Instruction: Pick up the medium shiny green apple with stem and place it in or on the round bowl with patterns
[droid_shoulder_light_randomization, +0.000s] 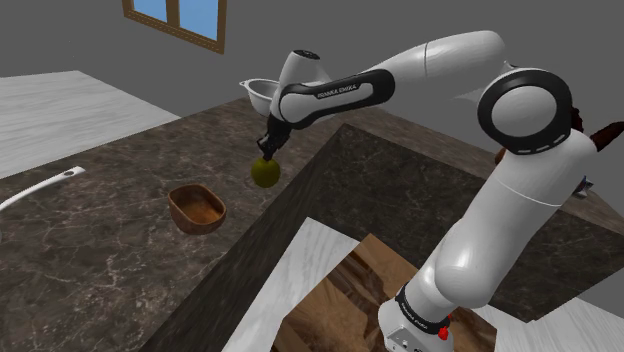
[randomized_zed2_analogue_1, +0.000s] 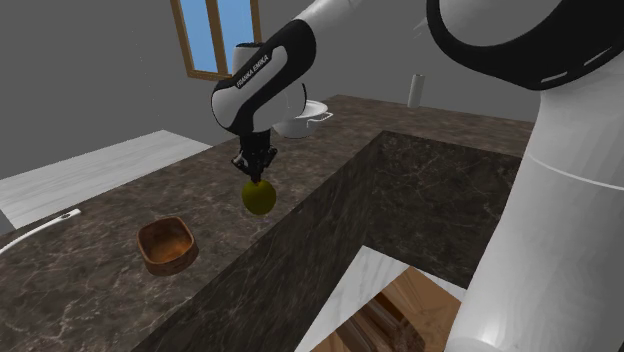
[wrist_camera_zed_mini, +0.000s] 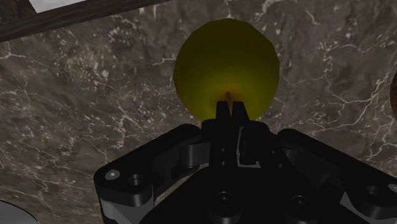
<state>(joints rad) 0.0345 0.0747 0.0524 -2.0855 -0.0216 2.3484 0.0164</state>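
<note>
A yellow-green apple hangs in the air above the dark marble counter, close to the counter's edge. My gripper points down at a slant and is shut on the apple's top at the stem; the fingers meet there. A brown round bowl rests on the counter with nothing in it. It lies to the shoulder view's left of the apple and lower, about one bowl's width away.
A white pot with a handle stands at the counter's far end behind the arm. A white cylinder stands farther back. A thin white handle lies at the left. Right of the apple the counter drops off.
</note>
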